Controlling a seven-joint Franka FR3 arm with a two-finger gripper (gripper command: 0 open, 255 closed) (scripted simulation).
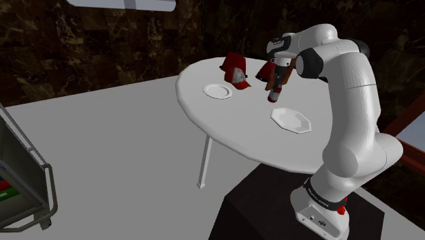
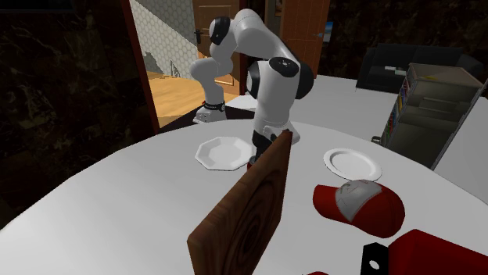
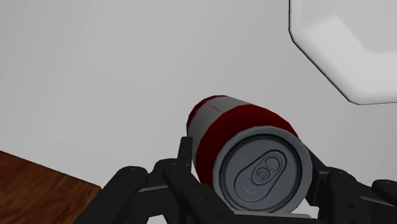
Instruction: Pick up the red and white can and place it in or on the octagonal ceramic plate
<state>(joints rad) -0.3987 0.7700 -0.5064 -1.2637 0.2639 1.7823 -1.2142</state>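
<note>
The red and white can [image 3: 238,124] with a silver top sits clasped between my black fingers [image 3: 184,153], its top facing the wrist camera. My gripper [image 3: 249,162] is shut on it. In the shoulder view the gripper [image 1: 274,94] holds the can [image 1: 276,85] low over the white round table, between the two plates. The white octagonal plate [image 1: 291,119] lies nearer the stand, a short way from the can; it also shows beside the can in the wrist view [image 3: 356,44] and in front of the arm in the second exterior view [image 2: 221,151]. I cannot tell whether the can touches the table.
A round white plate [image 1: 218,91] and a red and white cap [image 1: 235,70] lie farther out on the table [image 1: 231,129]. A wooden board [image 2: 246,211] stands upright close to the gripper and hides it in the second exterior view. A red object [image 2: 426,254] lies near the cap [image 2: 358,205].
</note>
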